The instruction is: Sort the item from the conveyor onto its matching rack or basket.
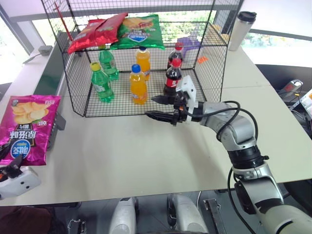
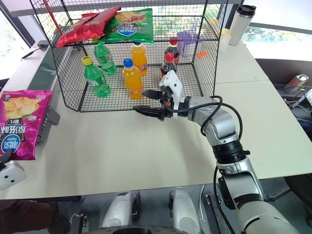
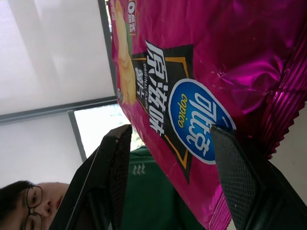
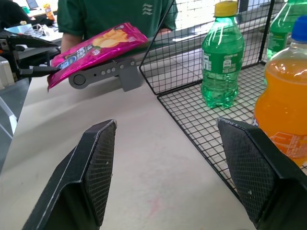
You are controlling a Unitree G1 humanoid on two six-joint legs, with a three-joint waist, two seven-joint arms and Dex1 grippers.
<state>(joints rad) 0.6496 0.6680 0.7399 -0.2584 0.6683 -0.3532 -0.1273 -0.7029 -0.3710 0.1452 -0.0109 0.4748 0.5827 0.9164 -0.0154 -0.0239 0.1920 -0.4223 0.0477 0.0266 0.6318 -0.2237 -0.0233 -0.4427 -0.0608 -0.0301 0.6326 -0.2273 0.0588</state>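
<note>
At far left, the left gripper (image 1: 12, 168) is reaching to the near edge of the magenta-pink chip bag (image 1: 29, 127), fingers spread either side of it; whether they are pinching it is hard to tell. The bag is lying over the conveyor's end (image 4: 103, 73). Rightward, the right gripper (image 1: 161, 108) is hovering with jaws apart before the black wire cage (image 1: 146, 73).

Right arm reaches forward from the lower right, elbow bent, forearm angled inward, wrist turned so the right gripper (image 1: 163, 108) points level toward the robot's left. Its two black fingers (image 4: 98, 165) stand wide apart, nothing between them. Left gripper (image 1: 12, 170) sits low at the far left edge; its fingers (image 3: 112, 163) are spread, one either side of the pink bag's lower edge.
</note>
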